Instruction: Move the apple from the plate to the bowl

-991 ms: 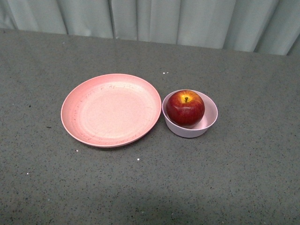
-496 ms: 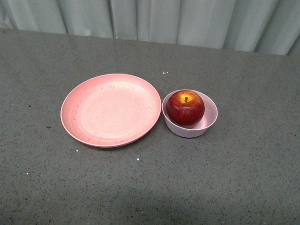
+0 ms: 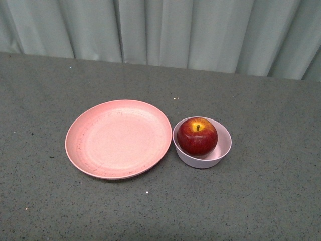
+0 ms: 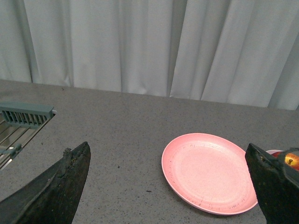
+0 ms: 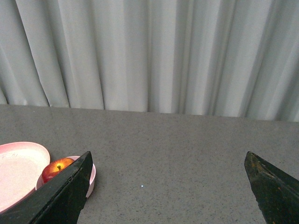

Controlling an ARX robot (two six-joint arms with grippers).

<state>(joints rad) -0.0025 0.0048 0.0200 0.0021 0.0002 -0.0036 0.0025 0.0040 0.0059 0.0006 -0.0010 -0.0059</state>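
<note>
The dark red apple [image 3: 197,136] sits inside the small pale pink bowl [image 3: 219,150] on the grey table. The wide salmon-pink plate [image 3: 119,138] lies empty just left of the bowl, nearly touching it. Neither gripper shows in the front view. In the left wrist view my left gripper [image 4: 168,154] is open and empty, well back from the plate [image 4: 210,171]; the apple [image 4: 292,159] peeks out beside one finger. In the right wrist view my right gripper [image 5: 168,158] is open and empty, with the apple [image 5: 57,168], bowl [image 5: 91,181] and plate [image 5: 18,163] off to one side.
A pale curtain [image 3: 165,30] hangs along the table's far edge. A grey slotted rack [image 4: 23,115] with metal bars shows at the table's edge in the left wrist view.
The plate, bowl and apple sit lower in the front view and more curtain shows, so the camera has tilted up. The objects keep their places relative to each other.
</note>
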